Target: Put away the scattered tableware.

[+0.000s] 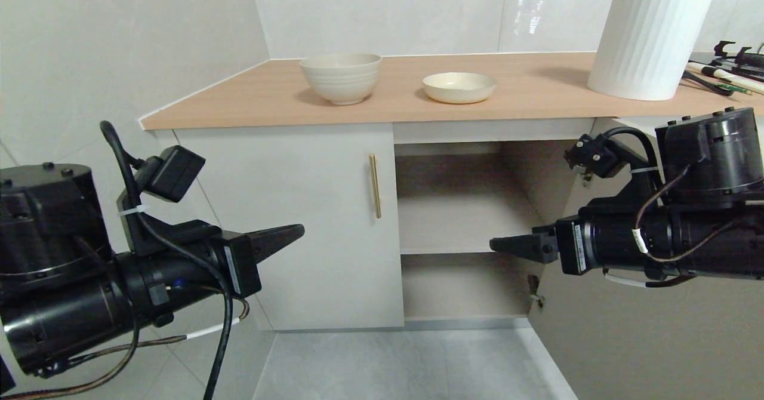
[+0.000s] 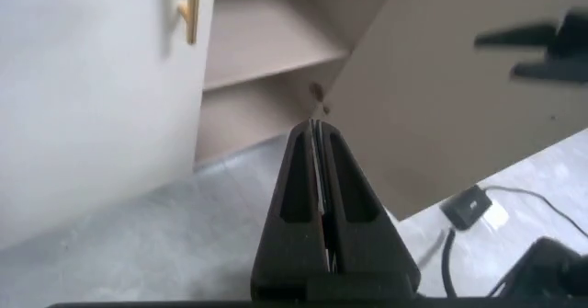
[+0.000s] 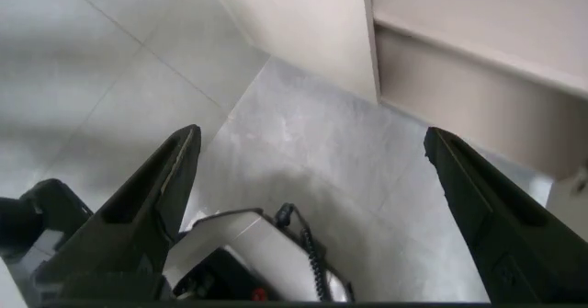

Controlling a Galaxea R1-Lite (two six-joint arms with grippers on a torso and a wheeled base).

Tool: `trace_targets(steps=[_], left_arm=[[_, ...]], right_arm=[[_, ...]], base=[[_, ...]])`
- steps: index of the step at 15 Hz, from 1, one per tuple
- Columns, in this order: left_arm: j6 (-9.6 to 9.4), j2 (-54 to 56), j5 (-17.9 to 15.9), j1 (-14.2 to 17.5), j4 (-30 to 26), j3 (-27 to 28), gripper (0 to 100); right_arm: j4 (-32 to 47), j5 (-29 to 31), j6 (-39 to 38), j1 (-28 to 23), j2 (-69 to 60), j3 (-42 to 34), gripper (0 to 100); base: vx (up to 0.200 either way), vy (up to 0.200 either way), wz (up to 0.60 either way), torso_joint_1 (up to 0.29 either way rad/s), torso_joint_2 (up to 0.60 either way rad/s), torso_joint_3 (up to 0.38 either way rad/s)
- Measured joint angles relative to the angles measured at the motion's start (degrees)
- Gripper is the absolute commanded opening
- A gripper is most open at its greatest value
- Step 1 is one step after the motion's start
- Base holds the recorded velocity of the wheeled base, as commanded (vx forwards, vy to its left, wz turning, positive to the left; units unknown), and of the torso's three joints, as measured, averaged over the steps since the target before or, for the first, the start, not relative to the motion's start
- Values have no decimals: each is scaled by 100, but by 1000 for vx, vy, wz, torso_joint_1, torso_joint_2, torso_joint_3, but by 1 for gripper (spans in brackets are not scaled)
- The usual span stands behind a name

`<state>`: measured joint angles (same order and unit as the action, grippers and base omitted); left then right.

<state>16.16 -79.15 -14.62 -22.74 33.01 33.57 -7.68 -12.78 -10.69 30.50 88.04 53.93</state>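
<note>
Two tableware pieces on the smooth wood-grain countertop (image 1: 537,98), upper centre of head view: one deep ribbed cream bowl (image 1: 341,76) and one shallow plain cream dish (image 1: 459,86) to its right, not touching. One tall white fluted cylinder (image 1: 652,36) upper right. Cabinet below: one flat matte door (image 1: 298,221) shut, with one slim brass bar handle (image 1: 374,185). Right bay open, one shelf (image 1: 453,236) inside. Left gripper (image 1: 295,231): black tapered fingers pressed together, holding nothing. Right gripper (image 3: 310,138): two fingers spread wide, holding nothing.
</note>
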Motion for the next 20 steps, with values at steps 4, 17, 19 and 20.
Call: trace_targets(steps=[4, 17, 19, 20], left_arm=[[28, 55, 11, 110, -41, 138, 0], [132, 148, 12, 121, -327, 204, 0], [132, 165, 6, 121, -345, 201, 0], [132, 179, 6, 121, -362, 201, 0]], right_arm=[[-1, 6, -66, -2, 55, 20, 100], [-26, 6, -74, -18, 33, 15, 100], [-30, 5, -74, -11, 30, 15, 100], [-28, 5, -74, -11, 30, 15, 100]], base=[[0, 0, 0, 0, 0, 0], [0, 31, 0, 1, 1, 1], [100, 0, 0, 4, 4, 1], [200, 0, 0, -2, 2, 7]])
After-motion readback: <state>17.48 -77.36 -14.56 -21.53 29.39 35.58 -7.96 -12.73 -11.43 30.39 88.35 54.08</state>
